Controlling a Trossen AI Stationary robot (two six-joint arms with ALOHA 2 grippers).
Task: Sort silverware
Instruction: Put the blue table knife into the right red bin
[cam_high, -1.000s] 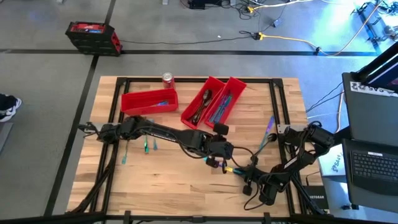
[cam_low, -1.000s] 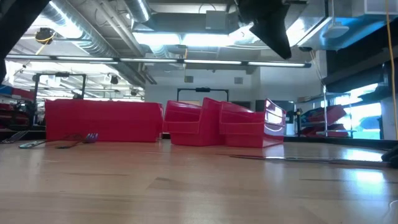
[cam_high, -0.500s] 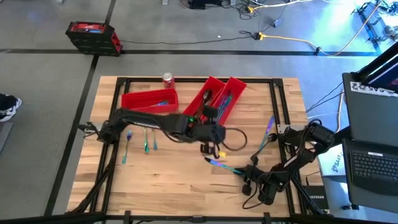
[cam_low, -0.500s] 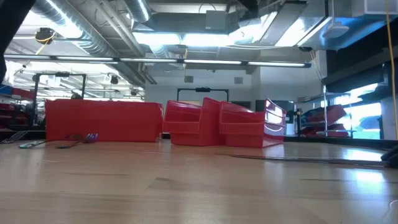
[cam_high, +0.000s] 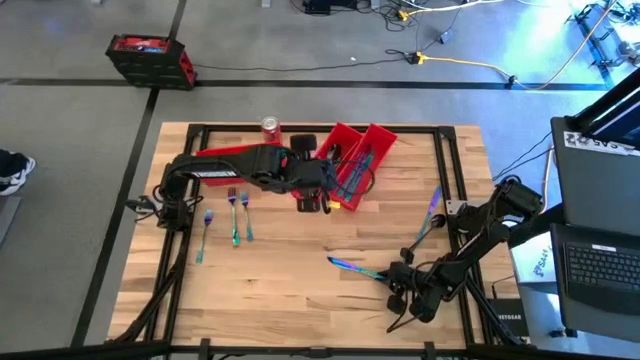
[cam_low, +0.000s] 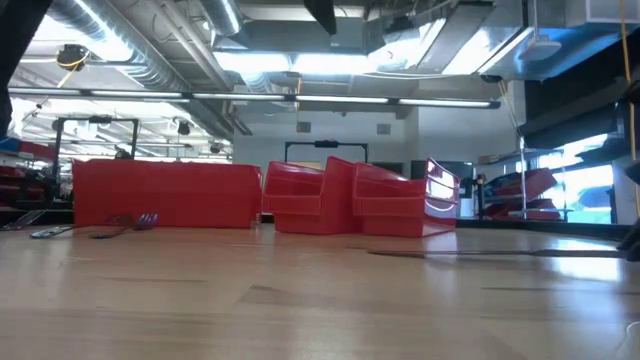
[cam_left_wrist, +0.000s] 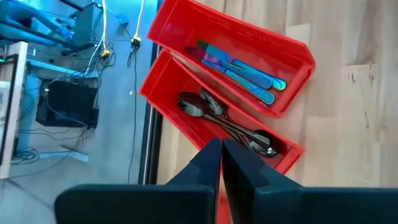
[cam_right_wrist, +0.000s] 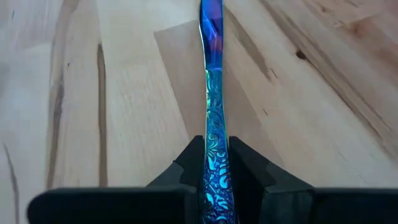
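Iridescent knife (cam_right_wrist: 211, 87) flat on wood; spoons (cam_left_wrist: 227, 124) and knives (cam_left_wrist: 239, 65) fill bins.

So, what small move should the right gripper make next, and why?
Probably lift the knife a little off the table. The right gripper is shut on its patterned handle, but the blade lies along the wood. The bin holding similar pieces sits across the table.

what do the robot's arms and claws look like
Both arms are dark, nearly black, built of slim jointed links with black cables looping beside them. The left arm shows small green and yellow-orange marks near its wrist. Each claw, left claw and right claw, ends in two flat, angular black fingers on a broad dark bar.
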